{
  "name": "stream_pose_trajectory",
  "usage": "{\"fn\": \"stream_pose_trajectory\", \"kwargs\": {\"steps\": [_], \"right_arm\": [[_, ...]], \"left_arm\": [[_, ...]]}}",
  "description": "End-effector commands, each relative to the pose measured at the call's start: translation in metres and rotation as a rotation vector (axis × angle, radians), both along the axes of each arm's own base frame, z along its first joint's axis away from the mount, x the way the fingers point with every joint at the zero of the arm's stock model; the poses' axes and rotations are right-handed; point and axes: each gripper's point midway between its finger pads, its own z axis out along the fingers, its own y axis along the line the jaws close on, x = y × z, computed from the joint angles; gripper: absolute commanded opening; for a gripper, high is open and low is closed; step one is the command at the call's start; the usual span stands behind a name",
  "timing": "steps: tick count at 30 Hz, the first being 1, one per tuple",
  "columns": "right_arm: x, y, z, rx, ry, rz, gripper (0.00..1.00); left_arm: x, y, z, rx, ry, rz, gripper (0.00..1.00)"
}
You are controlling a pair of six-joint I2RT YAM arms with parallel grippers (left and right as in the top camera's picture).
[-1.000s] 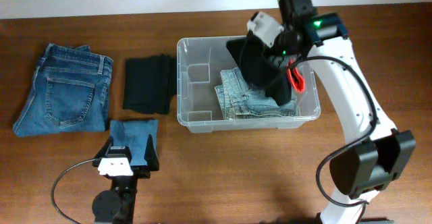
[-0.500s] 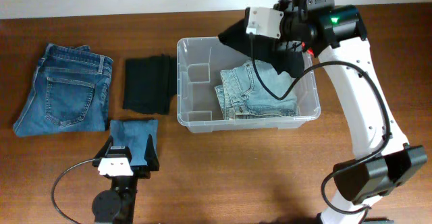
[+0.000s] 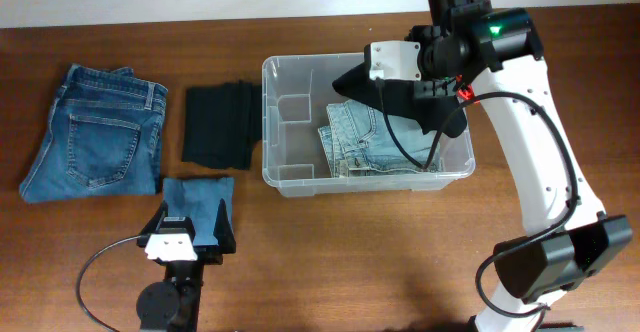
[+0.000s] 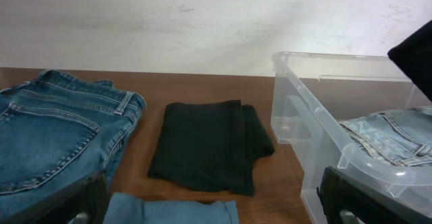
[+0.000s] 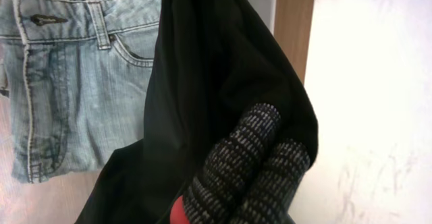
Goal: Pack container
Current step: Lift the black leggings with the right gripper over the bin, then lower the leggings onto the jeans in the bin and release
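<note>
The overhead view alone shows the whole layout. The container point(image 3: 290, 142) sits on the table point(image 3: 350, 262) right of centre, with light jeans point(image 3: 375, 150) lying flat in its right part. Left of it, on the table, lie a folded black garment point(image 3: 220, 124) and, farther left, dark jeans point(image 3: 95, 132). A small blue fold point(image 3: 197, 194) lies nearer the front edge.

The left wrist view adds a low side angle. It shows the container's clear wall point(image 4: 304, 116), the light jeans point(image 4: 385, 136) inside, the folded black garment point(image 4: 209, 143) just beside the wall, and the dark jeans point(image 4: 47, 136). The edge of the blue fold point(image 4: 169, 207) appears at the bottom. This view also shows the wall behind the table.

The right wrist view alone shows the grip close up. The fingers point(image 5: 236, 160) are textured and pressed together on a black cloth point(image 5: 202, 82), with the light jeans point(image 5: 74, 69) below.

Right gripper point(image 3: 440, 80): clenched on the black cloth point(image 3: 410, 107). It holds the cloth above the container's right half, and the cloth hangs over the light jeans. Whether the cloth touches the jeans cannot be told.

Left gripper point(image 3: 190, 234): jaws spread wide, holding nothing. It sits low at the front, over the near edge of the blue fold. It does not touch the fold.
</note>
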Motion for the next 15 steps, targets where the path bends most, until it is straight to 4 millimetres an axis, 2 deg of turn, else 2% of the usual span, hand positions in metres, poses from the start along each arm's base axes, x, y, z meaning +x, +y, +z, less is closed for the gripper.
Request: {"fn": "stream_pose_trajectory", "kwargs": {"steps": [1,6,9,12,15], "right_arm": [[0.003,0.011,0.005,0.037,-0.026,0.014,0.04],[0.034,0.007,0.026,0.01,-0.187,-0.007,0.04],[0.059,0.002,0.047,-0.009,-0.322,-0.045,0.04],[0.08,-0.005,0.071,-0.041,-0.457,-0.078,0.04],[0.097,-0.009,0.114,-0.036,-0.628,-0.129,0.04]], "left_arm": [[0.0,0.001,0.0,0.016,-0.002,0.0,0.99],[0.0,0.001,0.0,0.016,-0.002,0.0,0.99],[0.0,0.001,0.0,0.016,-0.002,0.0,0.99],[0.0,0.001,0.0,0.016,-0.002,0.0,0.99],[0.0,0.001,0.0,0.016,-0.002,0.0,0.99]]}}
